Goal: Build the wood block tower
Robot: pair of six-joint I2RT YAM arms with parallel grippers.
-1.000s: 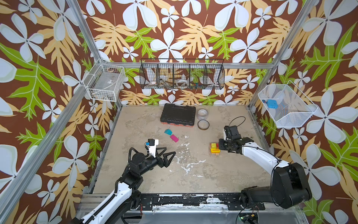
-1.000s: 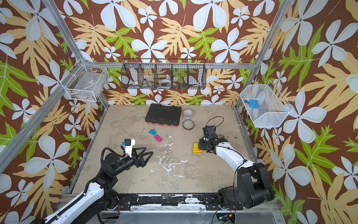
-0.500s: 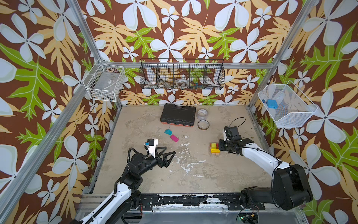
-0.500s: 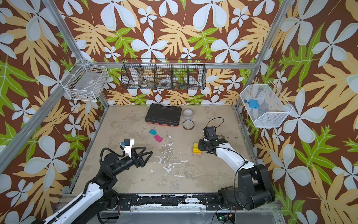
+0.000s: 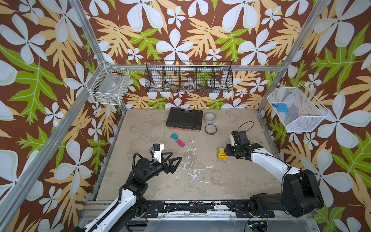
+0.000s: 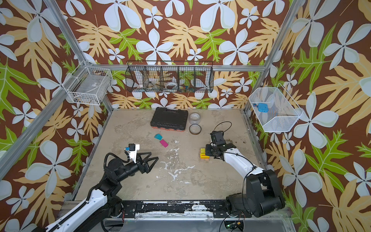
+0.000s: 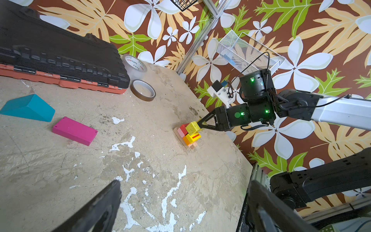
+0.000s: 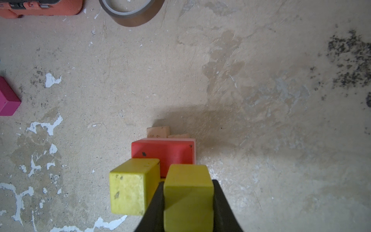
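The tower (image 5: pixel 222 153) (image 6: pixel 204 154) (image 7: pixel 188 134) stands right of the table's middle: plain wood bars (image 8: pixel 158 131) at the bottom, then a yellow brick and a red block (image 8: pixel 162 152) side by side. One yellow-green cube (image 8: pixel 131 186) rests on top. My right gripper (image 5: pixel 226 152) (image 6: pixel 207 153) (image 8: pixel 188 181) is shut on a second yellow-green cube (image 8: pixel 187 196) beside it. A teal wedge (image 5: pixel 174 136) (image 7: pixel 28 107) and a magenta brick (image 5: pixel 180 143) (image 7: pixel 74 130) lie loose left of centre. My left gripper (image 5: pixel 176 156) (image 6: pixel 153 155) (image 7: pixel 184 182) hovers open and empty in front of them.
A black tool case (image 5: pixel 184 120) lies at the back, with a clear tape roll (image 5: pixel 210 118) and a brown tape roll (image 5: pixel 210 129) to its right. Wire baskets hang on the left wall (image 5: pixel 109 86), back wall (image 5: pixel 188 77) and right wall (image 5: pixel 297 109).
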